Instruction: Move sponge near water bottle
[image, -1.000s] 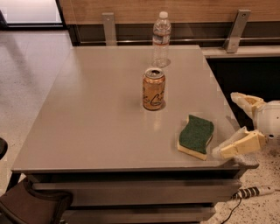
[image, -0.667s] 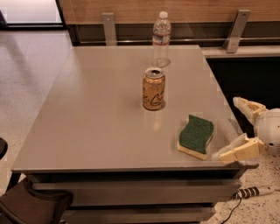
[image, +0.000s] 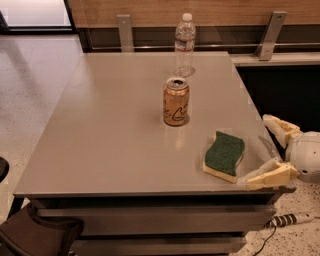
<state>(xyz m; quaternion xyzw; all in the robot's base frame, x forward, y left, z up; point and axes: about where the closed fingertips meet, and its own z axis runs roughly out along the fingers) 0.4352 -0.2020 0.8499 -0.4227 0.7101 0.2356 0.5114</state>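
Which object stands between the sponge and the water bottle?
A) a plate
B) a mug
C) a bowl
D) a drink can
D: the orange-gold drink can stands between the sponge and the water bottle; the open gripper is beside the sponge, at the right edge of the table.

Sponge (image: 225, 155): wavy-edged, dark green scouring face up over a pale yellow foam layer; lies flat near the front right corner of the desk (image: 100, 135); water bottle (image: 184, 45): tall, slim, clear, white-capped; stands upright near the far edge, well apart from the sponge; tool (image: 254, 151): at the desk's right edge, just beside the sponge, fingers spread wide.
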